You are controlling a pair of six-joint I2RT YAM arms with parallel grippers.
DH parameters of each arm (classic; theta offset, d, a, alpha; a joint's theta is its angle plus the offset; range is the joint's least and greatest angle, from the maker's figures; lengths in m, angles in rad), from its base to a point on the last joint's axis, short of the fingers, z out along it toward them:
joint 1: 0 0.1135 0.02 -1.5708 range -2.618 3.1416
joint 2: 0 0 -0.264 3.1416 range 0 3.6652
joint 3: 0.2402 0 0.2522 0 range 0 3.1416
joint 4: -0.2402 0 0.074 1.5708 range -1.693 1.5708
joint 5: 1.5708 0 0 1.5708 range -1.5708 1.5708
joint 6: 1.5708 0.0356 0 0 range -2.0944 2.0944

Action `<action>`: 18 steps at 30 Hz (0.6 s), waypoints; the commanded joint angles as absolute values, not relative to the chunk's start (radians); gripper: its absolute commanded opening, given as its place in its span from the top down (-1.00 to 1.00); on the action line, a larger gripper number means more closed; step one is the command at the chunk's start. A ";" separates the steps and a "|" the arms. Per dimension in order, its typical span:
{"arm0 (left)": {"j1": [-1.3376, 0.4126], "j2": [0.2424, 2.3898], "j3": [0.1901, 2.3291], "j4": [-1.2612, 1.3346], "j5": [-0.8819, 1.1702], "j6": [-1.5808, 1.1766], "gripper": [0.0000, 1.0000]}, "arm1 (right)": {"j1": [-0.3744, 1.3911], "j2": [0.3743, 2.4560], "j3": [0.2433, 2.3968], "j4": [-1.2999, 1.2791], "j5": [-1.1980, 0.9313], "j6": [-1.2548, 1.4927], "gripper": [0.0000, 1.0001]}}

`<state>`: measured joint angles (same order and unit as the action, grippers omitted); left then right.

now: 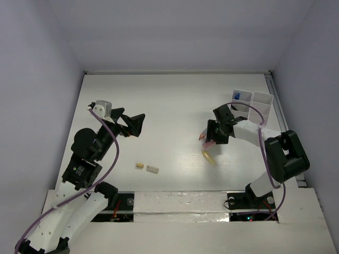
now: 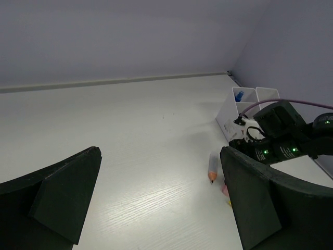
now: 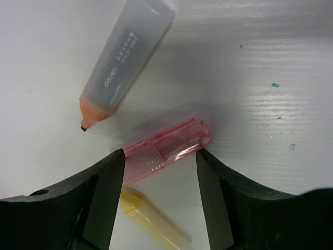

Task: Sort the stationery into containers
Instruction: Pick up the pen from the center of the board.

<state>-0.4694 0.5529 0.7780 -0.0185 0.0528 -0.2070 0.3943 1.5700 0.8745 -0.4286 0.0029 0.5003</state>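
My right gripper [image 3: 160, 167] is open and low over the table, its fingertips at either end of a pink marker [image 3: 166, 150] that lies flat. An orange-tipped marker with a grey body [image 3: 125, 57] lies just beyond it, and a yellow marker [image 3: 151, 219] lies nearer. From above, the right gripper [image 1: 213, 138] sits over the pink marker [image 1: 208, 143], with the yellow marker [image 1: 208, 157] beside it. The white containers [image 1: 254, 103] stand at the back right, with a blue item [image 1: 238, 96] in one. My left gripper [image 1: 132, 124] is open and empty, held above the table on the left.
Two small erasers, one yellow [image 1: 139, 165] and one pale grey [image 1: 152, 169], lie near the front centre. The left wrist view shows the orange-tipped marker [image 2: 212, 169], the containers [image 2: 244, 107] and the right arm [image 2: 281, 138]. Walls close in the table.
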 commanded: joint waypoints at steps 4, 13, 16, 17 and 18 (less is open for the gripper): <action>-0.469 0.549 0.773 0.038 0.071 -0.202 -0.96 | 0.402 1.620 0.956 -0.476 0.087 0.459 -0.21; -0.469 0.549 0.773 0.040 0.072 -0.202 -0.96 | 0.402 1.649 0.983 -0.480 0.069 0.454 -0.17; -0.469 0.549 0.773 0.040 0.071 -0.201 -0.96 | 0.402 1.658 0.992 -0.489 0.084 0.451 -0.37; -0.469 0.549 0.773 0.040 0.071 -0.202 -0.96 | 0.402 1.663 0.996 -0.491 0.089 0.449 -0.38; -0.469 0.549 0.773 0.040 0.072 -0.202 -0.96 | 0.402 1.664 1.000 -0.491 0.106 0.446 -0.32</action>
